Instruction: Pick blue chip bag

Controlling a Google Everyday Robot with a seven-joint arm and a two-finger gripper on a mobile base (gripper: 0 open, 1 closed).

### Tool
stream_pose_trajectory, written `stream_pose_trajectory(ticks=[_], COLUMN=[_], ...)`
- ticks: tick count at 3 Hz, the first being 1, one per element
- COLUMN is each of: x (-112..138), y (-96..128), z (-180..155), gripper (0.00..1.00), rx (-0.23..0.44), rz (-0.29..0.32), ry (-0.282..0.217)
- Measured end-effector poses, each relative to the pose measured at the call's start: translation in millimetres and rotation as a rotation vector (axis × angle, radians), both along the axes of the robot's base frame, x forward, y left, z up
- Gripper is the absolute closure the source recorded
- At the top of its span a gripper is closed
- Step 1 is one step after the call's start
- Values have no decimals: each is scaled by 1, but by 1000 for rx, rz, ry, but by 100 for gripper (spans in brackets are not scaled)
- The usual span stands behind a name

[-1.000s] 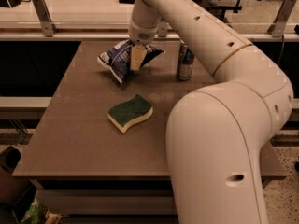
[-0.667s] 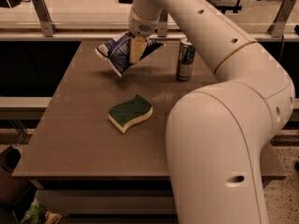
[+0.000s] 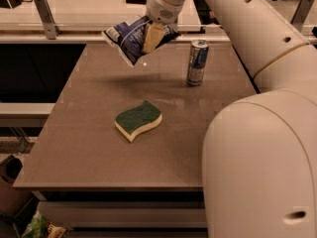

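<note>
The blue chip bag (image 3: 128,39) is crumpled, shiny dark blue with white patches. It hangs in the air above the far left part of the brown table (image 3: 89,148), clear of the surface. My gripper (image 3: 151,36) is shut on the bag's right side, with one pale finger (image 3: 151,37) across its front. The white arm reaches in from the right and covers much of the right side of the view.
A tall blue-and-silver drink can (image 3: 197,62) stands upright on the table to the right of the bag. A green-topped yellow sponge (image 3: 138,120) lies mid-table. A pale counter with metal posts (image 3: 43,16) runs behind the table.
The gripper has lifted the chip bag up off the table and it now hangs higher. The can and sponge have not moved.
</note>
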State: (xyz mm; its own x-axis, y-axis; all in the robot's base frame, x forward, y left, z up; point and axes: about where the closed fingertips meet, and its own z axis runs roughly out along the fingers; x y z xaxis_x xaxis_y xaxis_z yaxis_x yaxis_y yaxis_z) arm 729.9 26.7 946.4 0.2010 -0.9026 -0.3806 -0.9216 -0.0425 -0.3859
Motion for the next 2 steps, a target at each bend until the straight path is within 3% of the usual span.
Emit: stream_pose_trajectory(ticks=[2], x=[-10], y=[-15], z=[32], gripper=[100], rx=[82], rz=[17], ry=[-48])
